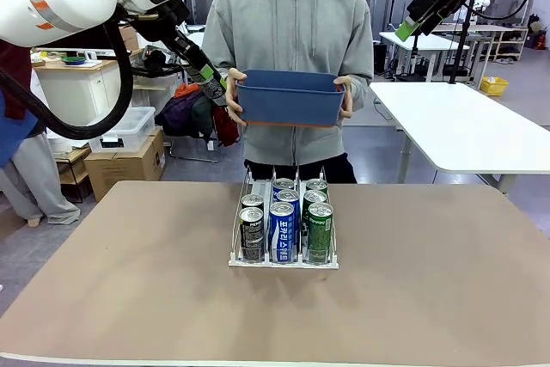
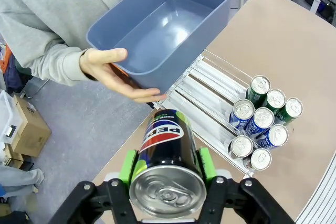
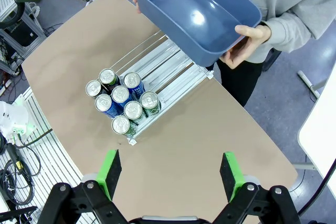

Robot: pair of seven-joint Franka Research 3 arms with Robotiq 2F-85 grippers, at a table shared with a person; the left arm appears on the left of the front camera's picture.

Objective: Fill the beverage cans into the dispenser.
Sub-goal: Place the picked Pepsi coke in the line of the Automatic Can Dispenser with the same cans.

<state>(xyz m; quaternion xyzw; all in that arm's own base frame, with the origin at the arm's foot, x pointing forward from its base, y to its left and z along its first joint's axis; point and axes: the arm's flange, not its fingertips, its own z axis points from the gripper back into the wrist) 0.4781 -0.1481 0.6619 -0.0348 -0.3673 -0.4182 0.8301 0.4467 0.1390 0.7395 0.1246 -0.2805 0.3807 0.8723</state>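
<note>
My left gripper (image 2: 168, 167) is shut on a black beverage can (image 2: 165, 140), its green pads pressed to both sides. It hangs high above the table's far left, beside the left end of the blue bin (image 1: 288, 105). Below, the clear three-lane dispenser (image 1: 284, 261) stands at the table's middle with several cans in its front end: black (image 1: 251, 234), blue-and-white (image 1: 282, 231) and green (image 1: 319, 231). The lanes' far half (image 2: 210, 85) is bare. My right gripper (image 3: 170, 174) is open and empty, high up at the right (image 1: 408, 27).
A person at the far side holds the blue bin (image 2: 163, 35) in both hands above the dispenser's far end; its inside looks empty. The brown table (image 1: 129, 298) has free room left and right of the dispenser. A white table (image 1: 464, 122) stands behind on the right.
</note>
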